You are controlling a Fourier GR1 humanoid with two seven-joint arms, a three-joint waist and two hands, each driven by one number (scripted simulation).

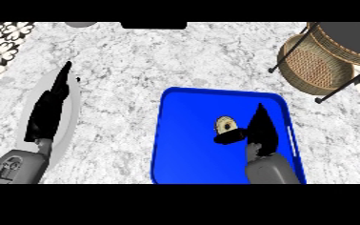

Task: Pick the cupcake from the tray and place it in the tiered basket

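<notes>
Your right hand (pixel 263 129) sits over the blue tray (pixel 190 162), at its right side, forearm coming in from the lower edge. The fingers (pixel 261 117) are straight and held together, pointing away from you. The thumb is spread out to the left. They are not wrapped around anything.

The cupcake (pixel 226 123) is on the tray, at about its middle and just left of your right hand. The thumb tip lies against the cupcake's near edge; whether it actually touches, you cannot tell from this view.

The tiered basket (pixel 314 62), wicker on a dark wire frame, stands on the marble surface (pixel 141 62) at upper right. It is beyond the tray's far right corner, apart from tray and cupcake.

Your left hand (pixel 51 107) rests at far left over a pale grey plate (pixel 70 121), fingers straight, holding nothing.
</notes>
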